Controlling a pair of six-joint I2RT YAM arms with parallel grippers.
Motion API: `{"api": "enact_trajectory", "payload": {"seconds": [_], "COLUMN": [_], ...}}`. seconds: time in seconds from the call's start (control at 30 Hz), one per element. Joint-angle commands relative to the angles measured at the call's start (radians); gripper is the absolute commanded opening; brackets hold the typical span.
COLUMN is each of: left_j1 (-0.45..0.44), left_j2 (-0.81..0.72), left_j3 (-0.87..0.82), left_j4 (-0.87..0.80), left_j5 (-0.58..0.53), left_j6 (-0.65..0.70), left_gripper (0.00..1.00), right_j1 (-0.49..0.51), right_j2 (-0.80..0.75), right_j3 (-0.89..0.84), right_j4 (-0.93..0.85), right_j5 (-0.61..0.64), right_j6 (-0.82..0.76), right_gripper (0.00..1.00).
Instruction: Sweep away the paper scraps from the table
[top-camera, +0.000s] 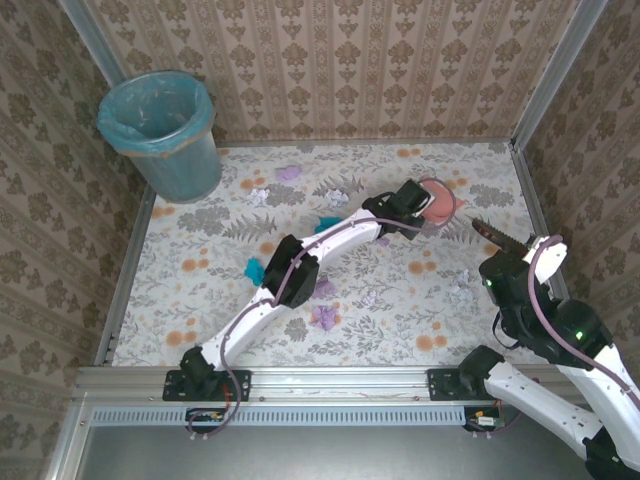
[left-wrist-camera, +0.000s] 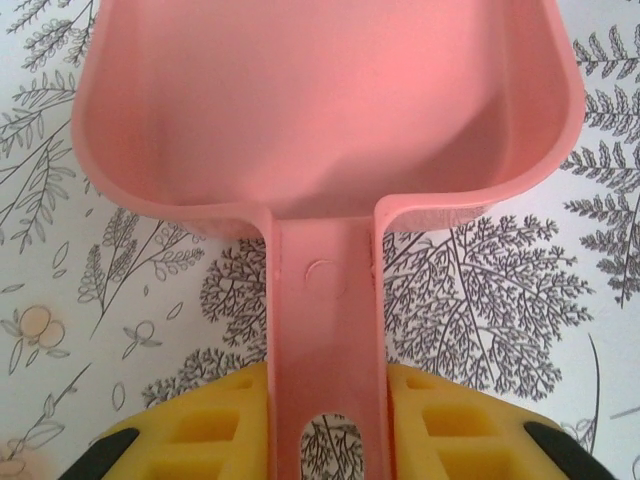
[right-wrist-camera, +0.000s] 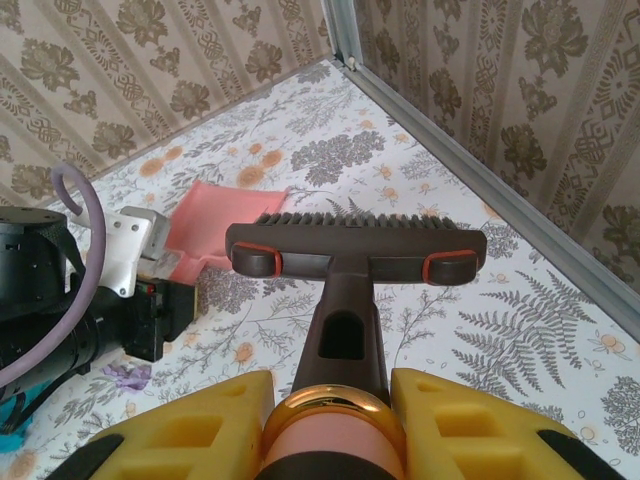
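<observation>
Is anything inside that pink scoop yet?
The pink dustpan, gripped by the left claw, looks bare inside, nothing collected. Its front edge runs past the picture, so that strip is unseen.

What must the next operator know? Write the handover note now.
Left pincer: closed on the handle of the pink dustpan; pan empty.
Right pincer: shut on the brush, to the right of the pan.
Paper scraps: teal, lilac and white wads scattered over the table, none in the pan.
Done: both tools gripped.
Left: sweep every scrap into the pan, then probably tip it into the bin.
</observation>
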Motion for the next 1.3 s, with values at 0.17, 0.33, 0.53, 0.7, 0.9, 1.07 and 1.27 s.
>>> {"api": "enact_trajectory", "payload": {"seconds": [0.17, 0.33, 0.53, 0.7, 0.9, 1.07, 1.27], "left_j1": [-0.017, -0.034, -0.038, -0.049, -0.070, -0.096, -0.108], "left_j2": [-0.287, -0.523, -0.821, -1.058, -1.304, -1.400, -1.399], "left_j3": [-0.223, -0.523, -0.867, -1.108, -1.330, -1.416, -1.435], "left_j4": [0.064, 0.187, 0.243, 0.204, 0.108, -0.013, -0.071], "left_j5": [-0.030, -0.046, -0.113, -0.198, -0.213, -0.151, -0.061], "left_j6": [-0.040, -0.056, -0.117, -0.132, -0.152, -0.182, -0.199], "left_gripper": [0.07, 0.05, 0.02, 0.01, 0.00, 0.00, 0.00], "right_j1": [-0.005, -0.006, -0.020, -0.062, -0.114, -0.130, -0.135], "right_j2": [-0.018, -0.032, 0.044, 0.172, 0.369, 0.507, 0.563], "right_j3": [-0.031, -0.050, -0.068, -0.066, -0.003, 0.097, 0.126], "right_j4": [0.069, 0.160, 0.349, 0.533, 0.620, 0.575, 0.540], "right_j5": [0.052, 0.073, 0.084, -0.030, -0.197, -0.293, -0.328], "right_j6": [-0.037, -0.071, -0.130, -0.173, -0.169, -0.222, -0.282], "right_gripper": [0.00, 0.00, 0.00, 0.00, 0.00, 0.00, 0.00]}}
